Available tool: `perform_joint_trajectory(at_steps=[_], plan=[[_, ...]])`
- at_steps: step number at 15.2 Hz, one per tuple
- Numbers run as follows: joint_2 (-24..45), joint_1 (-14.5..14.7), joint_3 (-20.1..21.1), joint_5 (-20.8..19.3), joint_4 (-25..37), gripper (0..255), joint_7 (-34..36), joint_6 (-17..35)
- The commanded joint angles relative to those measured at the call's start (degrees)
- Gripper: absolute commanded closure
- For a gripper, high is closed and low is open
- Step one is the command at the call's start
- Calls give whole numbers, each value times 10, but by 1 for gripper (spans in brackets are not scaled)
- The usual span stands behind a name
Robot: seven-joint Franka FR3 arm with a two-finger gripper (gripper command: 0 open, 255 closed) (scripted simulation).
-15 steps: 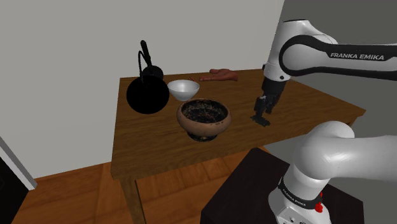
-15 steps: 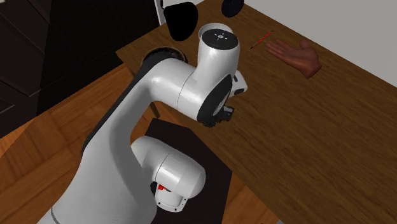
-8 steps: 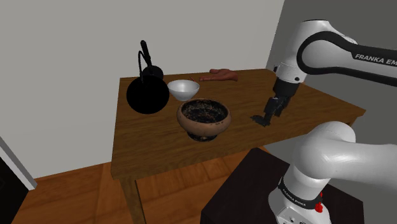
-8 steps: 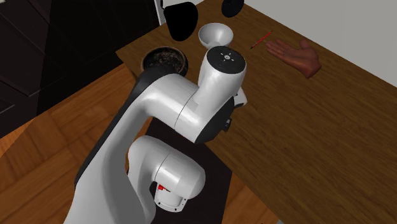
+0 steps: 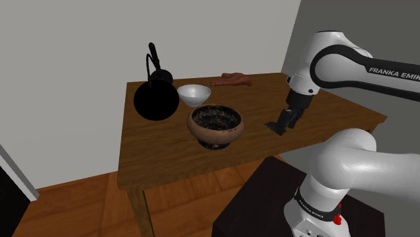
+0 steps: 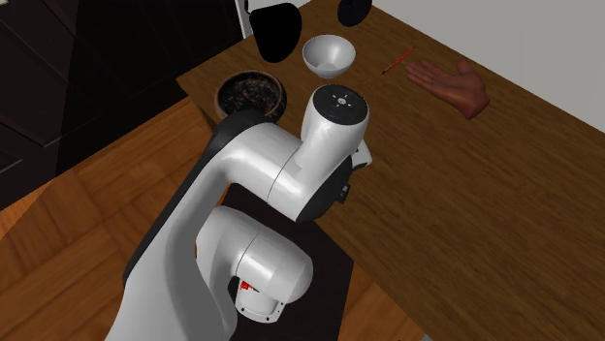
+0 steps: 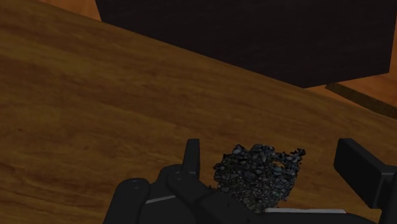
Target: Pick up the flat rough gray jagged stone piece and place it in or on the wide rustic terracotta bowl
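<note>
1. Jaws apart, straddling the stone; neither side touches it.
2. Stone lies on the tabletop, apart from the bowl, to the shoulder view's right of it.

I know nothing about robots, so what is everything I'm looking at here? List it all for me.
table: one, brown wood, on the wooden floor
desk lamp: one, black, table's far corner at the shoulder view's left
white bowl: one, white, beside the desk lamp
brown bowl: one, reddish brown with a dark inside, mid-table, nearer than the white bowl
hand-shaped thing: one, reddish brown, table's far edge
stick: one, red, thin, beside the hand-shaped thing
stone: one, dark grey, jagged, between the claw's fingers
stand: one, black box, beside the table
arm: one, white with dark joints, on the stand
claw: one, black, fingers apart on either side of the stone
</note>
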Motion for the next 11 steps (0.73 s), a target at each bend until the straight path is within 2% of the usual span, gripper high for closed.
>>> perform_joint_trajectory(at_steps=[1, 3, 4, 11], plan=[[0, 0, 0, 0, 0, 0, 0, 0], [0, 0, 0, 0, 0, 0, 0, 0], [0, 0, 0, 0, 0, 255, 0, 0], [9, 1, -1, -1, 2, 255, 0, 8]])
